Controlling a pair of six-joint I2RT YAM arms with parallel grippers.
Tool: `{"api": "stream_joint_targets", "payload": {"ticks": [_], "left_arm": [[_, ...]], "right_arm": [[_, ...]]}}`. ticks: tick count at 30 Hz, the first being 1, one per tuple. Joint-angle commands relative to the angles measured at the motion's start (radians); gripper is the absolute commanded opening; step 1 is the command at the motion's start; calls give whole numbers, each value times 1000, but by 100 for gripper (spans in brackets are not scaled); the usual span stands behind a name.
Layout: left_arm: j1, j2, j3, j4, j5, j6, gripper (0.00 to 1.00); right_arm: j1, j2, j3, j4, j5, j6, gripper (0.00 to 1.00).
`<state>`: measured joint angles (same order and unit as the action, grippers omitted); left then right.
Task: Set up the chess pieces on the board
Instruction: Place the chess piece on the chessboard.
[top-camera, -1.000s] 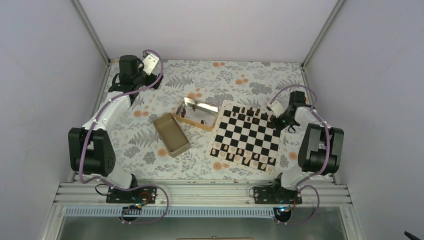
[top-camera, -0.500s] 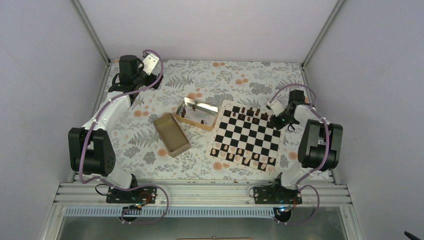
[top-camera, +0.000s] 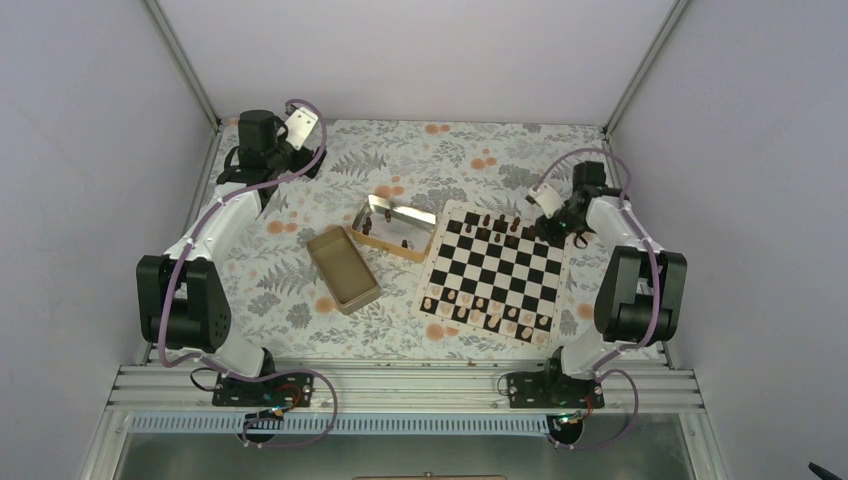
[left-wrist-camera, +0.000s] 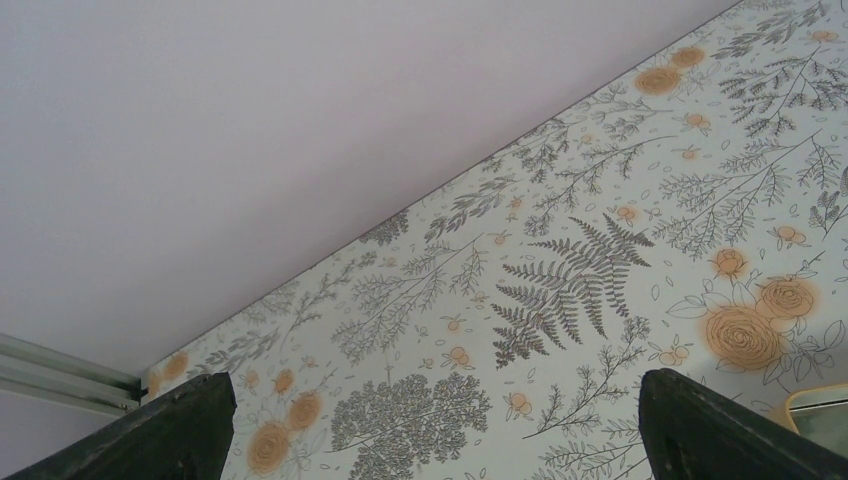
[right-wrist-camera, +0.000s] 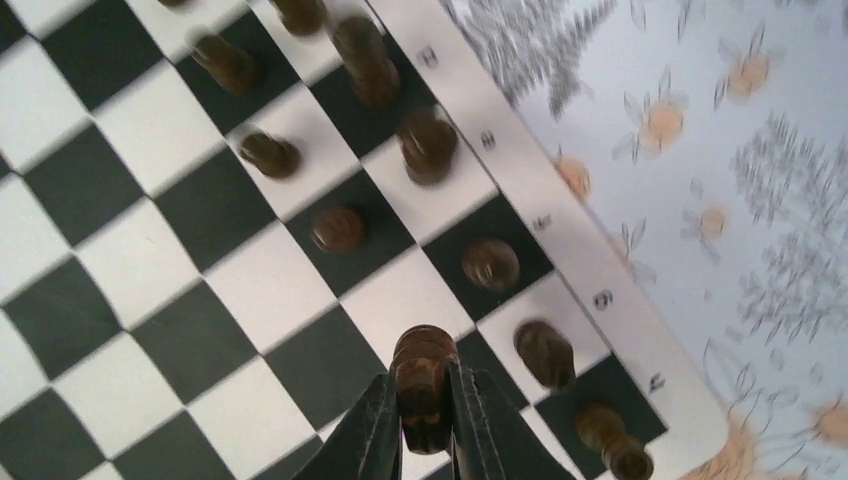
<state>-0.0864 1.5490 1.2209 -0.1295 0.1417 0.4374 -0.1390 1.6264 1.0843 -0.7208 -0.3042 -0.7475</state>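
Observation:
The board (top-camera: 492, 272) lies right of centre, with black and white squares and a light wooden border. Several dark brown chess pieces (top-camera: 500, 222) stand along its far rows; pale pieces line its near rows. My right gripper (top-camera: 550, 226) hovers over the board's far right corner, shut on a dark brown chess piece (right-wrist-camera: 424, 385) held above the squares. Other dark pieces (right-wrist-camera: 490, 264) stand on squares near the board's edge (right-wrist-camera: 600, 300) in the right wrist view. My left gripper (top-camera: 312, 160) is open and empty at the far left; its fingertips (left-wrist-camera: 180, 425) frame bare cloth.
An open golden tin box (top-camera: 392, 226) with a few dark pieces inside stands left of the board. Its lid (top-camera: 343, 268) lies nearer and to the left. A floral cloth (top-camera: 300, 290) covers the table. Metal frame posts stand at the far corners.
My right gripper has moved toward the far side, over the board's far right corner, carrying the dark piece. The left arm has not moved.

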Motion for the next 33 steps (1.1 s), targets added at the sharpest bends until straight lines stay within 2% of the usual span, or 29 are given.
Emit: {"api": "stream_joint_targets", "payload": {"ticks": [1,7,17,33], "left_arm": [[1,-15,2,16,-6,6,100],[1,-22,0,13,-3,4,100],[2,-26,-2,14,-4,4,100],[4,-7,-6,24,-1,4,100]], "right_arm": [[75,-48,104,-76,-58,25,14],[189,26,278,-125,-75,46,14],[340,268,538,-171,-29,49,14],[382,473,607,-175,54,31,15]]}}
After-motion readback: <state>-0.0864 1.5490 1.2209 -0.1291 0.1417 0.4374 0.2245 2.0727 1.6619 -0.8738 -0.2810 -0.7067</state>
